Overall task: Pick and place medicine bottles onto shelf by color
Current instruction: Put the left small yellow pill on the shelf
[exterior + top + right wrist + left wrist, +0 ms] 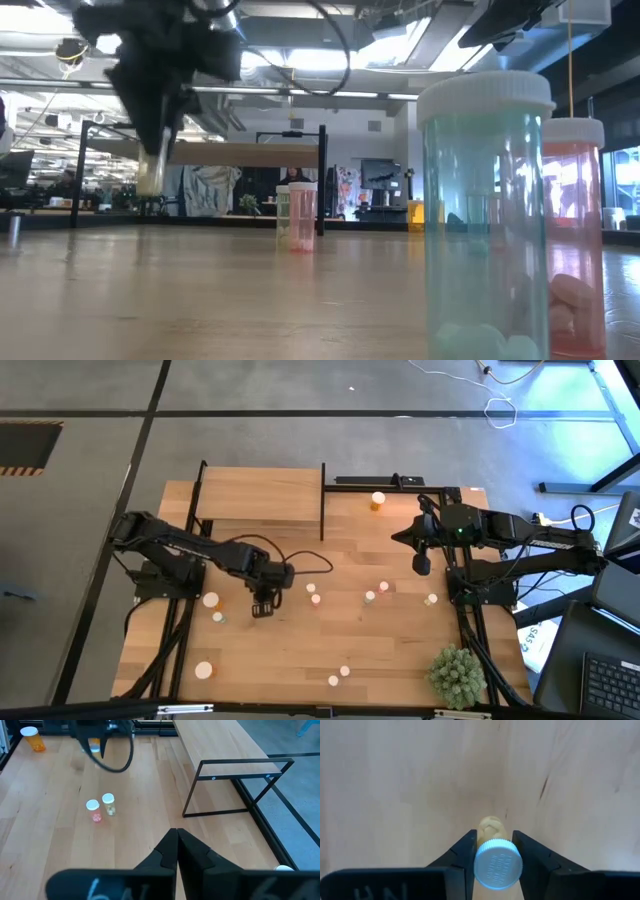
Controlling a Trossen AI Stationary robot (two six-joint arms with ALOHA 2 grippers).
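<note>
Right now the left claw point(262, 606) hangs over the middle-left of the counter point(300, 670), clamped on a small yellowish bottle point(492, 832) with a white cap point(498, 866); the left wrist view shows both fingers point(462, 855) pressed against the cap's sides, with the bottle upright beneath them and bare wood below. From the low view the bottle looks lifted off the surface, though I cannot tell by how much. The right claw point(177, 842) waits over the right rear of the counter with its fingers closed together and nothing between them. The shelf point(260, 495) stands at the rear left, its top bare, black posts at its corners. Other medicine bottles are scattered about: a larger orange bottle point(377, 501) at the rear just right of the shelf, a pair point(101, 807) standing side by side near the centre, one pink and one yellowish, more toward the right and along the front edge, and two orange ones at the left. A spiky green plant ball point(457, 674) sits at the front right corner. In the low view a pale green bottle point(487, 220) and a reddish bottle point(573, 240) stand close to the lens.
</note>
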